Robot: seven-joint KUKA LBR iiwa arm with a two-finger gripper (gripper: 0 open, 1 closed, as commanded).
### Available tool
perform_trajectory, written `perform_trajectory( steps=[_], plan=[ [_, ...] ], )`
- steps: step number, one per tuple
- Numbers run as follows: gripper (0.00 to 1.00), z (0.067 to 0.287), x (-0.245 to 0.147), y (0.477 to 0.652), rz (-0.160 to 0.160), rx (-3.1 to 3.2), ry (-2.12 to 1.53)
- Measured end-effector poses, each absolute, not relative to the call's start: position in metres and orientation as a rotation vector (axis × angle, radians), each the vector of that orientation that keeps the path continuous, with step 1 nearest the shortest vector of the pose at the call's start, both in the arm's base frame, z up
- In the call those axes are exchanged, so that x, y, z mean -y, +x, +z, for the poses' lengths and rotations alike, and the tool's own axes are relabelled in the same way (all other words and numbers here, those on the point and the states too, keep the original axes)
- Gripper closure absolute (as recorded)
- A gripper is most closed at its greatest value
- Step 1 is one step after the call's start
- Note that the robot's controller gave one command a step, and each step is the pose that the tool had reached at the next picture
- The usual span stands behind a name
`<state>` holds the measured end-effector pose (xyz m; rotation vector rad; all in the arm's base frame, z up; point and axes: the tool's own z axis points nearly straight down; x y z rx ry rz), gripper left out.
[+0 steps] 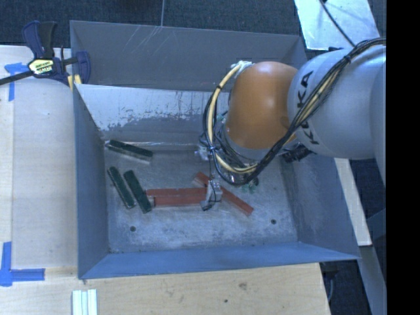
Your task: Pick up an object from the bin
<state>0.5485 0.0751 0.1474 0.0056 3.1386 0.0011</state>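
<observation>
My gripper (212,195) reaches down to the bin floor near the middle, under the arm's orange cover. Its tip is where three red-brown flat bars meet. Two red-brown bars lie flat side by side and run leftward from the gripper. The other red-brown bar (237,205) slants down to the right, and its middle is hidden by the gripper. I see nothing lifted off the floor.
Two dark green bars (129,189) lie side by side at the left of the bin floor. A third dark green bar (131,150) rests by the back wall. The arm and its cables cover the bin's right half.
</observation>
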Motion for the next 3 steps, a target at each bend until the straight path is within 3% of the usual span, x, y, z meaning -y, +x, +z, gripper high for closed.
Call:
perform_trajectory(
  steps=[1,2,3],
  plan=[
    [0.0,0.066,-0.128,0.562,0.002,-3.14,-0.154],
    [1.0,0.071,-0.125,0.564,0.001,-3.135,-0.147],
    [1.0,0.226,-0.138,0.575,0.003,-3.121,-0.23]
  ],
)
